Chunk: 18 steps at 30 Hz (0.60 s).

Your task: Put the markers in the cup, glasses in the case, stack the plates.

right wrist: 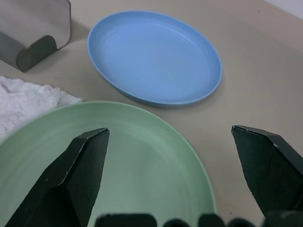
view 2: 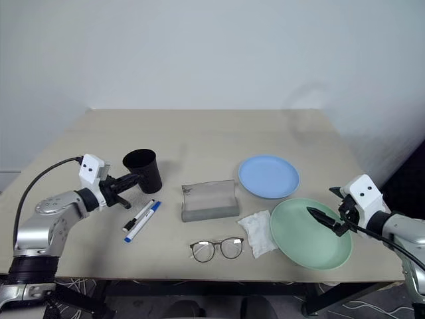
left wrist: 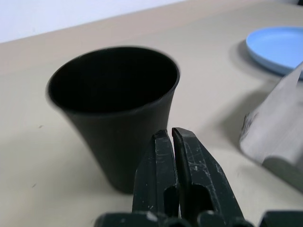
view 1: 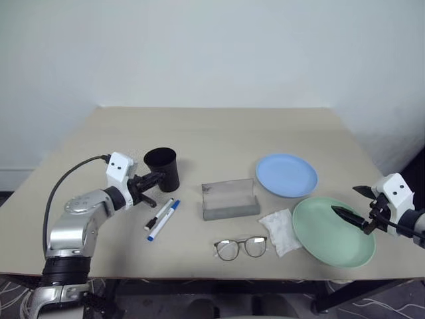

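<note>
The black cup (view 1: pixel 163 168) stands upright and empty at the table's left. My left gripper (view 1: pixel 157 178) is shut with nothing between its fingers (left wrist: pixel 163 161), its tips close against the cup's side wall; contact is unclear. Two markers (view 1: pixel 163 216), one black-capped and one blue-capped, lie side by side just in front of the cup. The grey case (view 1: pixel 230 199) sits open in the middle, with the glasses (view 1: pixel 240 248) in front of it. The light blue plate (view 1: pixel 286 175) lies behind the mint green plate (view 1: pixel 332 232). My right gripper (view 1: pixel 345 199) hangs open over the green plate's (right wrist: pixel 142 156) right rim.
A small white cloth (view 1: pixel 281 230) lies crumpled between the glasses and the green plate, touching the plate's left edge. The green plate sits near the table's front right edge (view 1: pixel 372 266). A white wall stands behind the table.
</note>
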{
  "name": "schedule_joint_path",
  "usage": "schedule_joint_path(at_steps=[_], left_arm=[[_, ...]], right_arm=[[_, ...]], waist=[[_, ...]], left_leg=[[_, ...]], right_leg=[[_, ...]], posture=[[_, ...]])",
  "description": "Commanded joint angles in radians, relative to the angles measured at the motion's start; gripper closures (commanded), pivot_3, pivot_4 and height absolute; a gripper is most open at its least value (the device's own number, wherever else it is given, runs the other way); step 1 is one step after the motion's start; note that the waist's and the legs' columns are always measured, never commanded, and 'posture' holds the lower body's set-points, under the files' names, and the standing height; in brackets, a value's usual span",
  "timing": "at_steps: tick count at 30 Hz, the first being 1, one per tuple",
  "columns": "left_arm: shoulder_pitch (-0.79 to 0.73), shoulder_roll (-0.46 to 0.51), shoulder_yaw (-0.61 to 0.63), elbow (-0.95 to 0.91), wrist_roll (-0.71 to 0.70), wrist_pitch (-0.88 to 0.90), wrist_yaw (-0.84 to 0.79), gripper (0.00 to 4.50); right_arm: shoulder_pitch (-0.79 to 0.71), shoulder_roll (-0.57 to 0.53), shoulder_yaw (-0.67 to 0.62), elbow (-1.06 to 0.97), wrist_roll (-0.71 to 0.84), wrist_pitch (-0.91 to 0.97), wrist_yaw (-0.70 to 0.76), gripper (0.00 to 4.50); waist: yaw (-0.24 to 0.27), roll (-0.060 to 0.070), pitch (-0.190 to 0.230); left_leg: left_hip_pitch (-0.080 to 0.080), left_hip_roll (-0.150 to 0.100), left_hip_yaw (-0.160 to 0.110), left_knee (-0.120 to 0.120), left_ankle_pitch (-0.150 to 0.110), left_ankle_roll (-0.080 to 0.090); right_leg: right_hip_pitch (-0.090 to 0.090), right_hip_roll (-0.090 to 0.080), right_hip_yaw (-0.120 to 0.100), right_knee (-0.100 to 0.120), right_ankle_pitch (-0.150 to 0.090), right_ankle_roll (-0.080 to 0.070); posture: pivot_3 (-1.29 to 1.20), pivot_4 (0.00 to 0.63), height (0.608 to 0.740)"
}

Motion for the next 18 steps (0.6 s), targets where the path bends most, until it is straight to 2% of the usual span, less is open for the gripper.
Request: schedule_joint_path(at_steps=[1,11,18], left_arm=[[0.002,0.022,0.045,-0.023,-0.008,-0.014,-0.004,4.5],[0.156,0.026,0.112,-0.203,-0.056,0.046,0.005,4.5],[0.235,-0.003,0.152,-0.304,-0.08,0.088,0.063,4.5]], right_arm=[[-0.034,-0.025,-0.019,0.008,0.002,-0.019,0.009,0.03],[-0.137,-0.054,0.046,0.131,-0.017,-0.034,0.049,0.03],[-0.233,-0.067,0.091,0.274,-0.044,-0.052,0.065,0.03]], waist=[[0.0,0.0,0.0],[0.0,0.0,0.001],[0.0,0.0,0.002]], left_leg=[[0.0,0.0,0.0,0.0,0.0,0.0],[-0.001,0.001,0.001,-0.001,0.0,0.0],[-0.001,0.001,0.007,-0.003,0.0,0.0]], right_leg=[[0.0,0.0,0.0,0.0,0.0,0.0],[-0.001,-0.003,-0.001,-0.002,-0.001,0.001],[-0.004,-0.013,-0.009,-0.001,-0.001,0.001]], posture=[[0.0,0.0,0.735],[0.0,0.0,0.735],[0.0,0.0,0.735]])
